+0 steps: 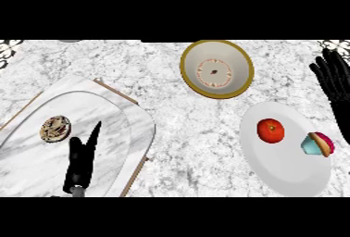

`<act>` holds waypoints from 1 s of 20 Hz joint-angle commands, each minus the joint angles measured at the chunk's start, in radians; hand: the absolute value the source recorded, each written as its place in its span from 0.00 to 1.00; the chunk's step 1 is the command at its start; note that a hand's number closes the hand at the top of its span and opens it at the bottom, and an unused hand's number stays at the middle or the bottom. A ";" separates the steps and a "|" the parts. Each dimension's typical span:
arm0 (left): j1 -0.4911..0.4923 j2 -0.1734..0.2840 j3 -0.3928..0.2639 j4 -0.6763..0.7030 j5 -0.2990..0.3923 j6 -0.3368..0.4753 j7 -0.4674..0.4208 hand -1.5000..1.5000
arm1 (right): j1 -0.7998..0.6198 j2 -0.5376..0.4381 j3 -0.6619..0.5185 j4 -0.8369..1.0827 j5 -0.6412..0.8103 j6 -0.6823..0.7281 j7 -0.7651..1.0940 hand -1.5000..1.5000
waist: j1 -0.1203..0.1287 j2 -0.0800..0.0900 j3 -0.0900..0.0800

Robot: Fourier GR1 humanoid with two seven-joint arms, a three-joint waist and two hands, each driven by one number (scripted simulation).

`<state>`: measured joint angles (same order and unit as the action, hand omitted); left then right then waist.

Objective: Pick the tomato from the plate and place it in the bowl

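My one view looks steeply down from my head onto the marble counter [184, 120], my hands entering from below and from the right.

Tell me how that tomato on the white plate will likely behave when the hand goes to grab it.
The tomato looks round and smooth, so it may roll across the flat white plate if nudged. Its glossy skin could be slippery. A small colourful object sits close beside it and might get bumped.
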<state>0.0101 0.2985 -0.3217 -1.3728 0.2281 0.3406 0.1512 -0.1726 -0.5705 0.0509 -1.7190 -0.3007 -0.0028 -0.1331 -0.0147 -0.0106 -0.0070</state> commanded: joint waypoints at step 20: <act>-0.235 0.187 0.321 -0.110 0.109 -0.100 -0.203 0.50 | 0.039 -0.049 0.393 -0.341 0.735 -0.183 0.330 0.00 | -0.006 0.003 0.003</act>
<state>-0.2040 0.4502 -0.0731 -1.5143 0.3059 0.2745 -0.0198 -0.1410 -0.5532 0.4156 -1.9754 0.2907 -0.1930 0.0553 -0.0030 -0.0109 -0.0054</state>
